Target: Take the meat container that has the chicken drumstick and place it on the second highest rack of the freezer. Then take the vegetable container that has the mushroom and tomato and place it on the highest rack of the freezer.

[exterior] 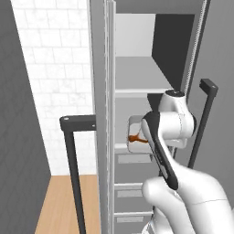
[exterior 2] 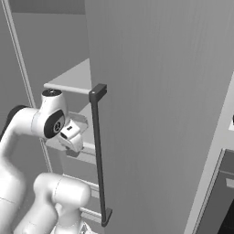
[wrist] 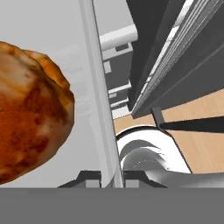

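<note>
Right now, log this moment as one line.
gripper: shut on meat container rim | chicken drumstick: inside | freezer: open

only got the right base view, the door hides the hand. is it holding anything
Observer: Yes. In the hand view the gripper is shut on the thin rim of the meat container.
Operator: is the drumstick in it
Observer: Yes, the chicken drumstick lies in the tray, close to the grip.
Operator: which shelf is it at
Observer: The left base view shows the tray still mostly in front of the freezer opening, at about the height of the lower of the two pale shelves. I cannot tell whether it is resting on that shelf yet.
</note>
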### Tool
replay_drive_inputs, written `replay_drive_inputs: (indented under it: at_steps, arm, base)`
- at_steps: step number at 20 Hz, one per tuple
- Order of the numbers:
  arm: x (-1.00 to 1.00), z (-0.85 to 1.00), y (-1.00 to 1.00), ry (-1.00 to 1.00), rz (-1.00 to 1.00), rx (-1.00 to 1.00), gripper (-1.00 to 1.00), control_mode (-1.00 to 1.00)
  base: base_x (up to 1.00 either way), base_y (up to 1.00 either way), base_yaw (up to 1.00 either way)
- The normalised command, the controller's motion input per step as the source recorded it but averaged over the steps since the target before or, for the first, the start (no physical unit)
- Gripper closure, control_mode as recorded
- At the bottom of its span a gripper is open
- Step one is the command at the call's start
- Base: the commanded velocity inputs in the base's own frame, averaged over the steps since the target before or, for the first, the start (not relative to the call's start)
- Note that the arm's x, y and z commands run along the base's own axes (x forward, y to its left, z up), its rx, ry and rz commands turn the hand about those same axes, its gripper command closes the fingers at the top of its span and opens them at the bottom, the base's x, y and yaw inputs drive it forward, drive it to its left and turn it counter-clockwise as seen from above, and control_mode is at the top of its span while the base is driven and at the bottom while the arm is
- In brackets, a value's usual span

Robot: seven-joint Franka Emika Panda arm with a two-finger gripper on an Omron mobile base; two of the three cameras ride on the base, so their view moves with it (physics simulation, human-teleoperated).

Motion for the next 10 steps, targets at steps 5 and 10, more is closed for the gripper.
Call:
replay_drive_inputs:
  at_steps: [5,10]
  arm:
    - [0.65,-0.60,0.10,0.00,0.00,-0.10,1.00,-1.00]
    - [0.65,-0.40,0.00,0.00,0.00,-0.06,1.00,-1.00]
  base:
    - [0.00,0.00,0.00]
    - [0.00,0.00,0.00]
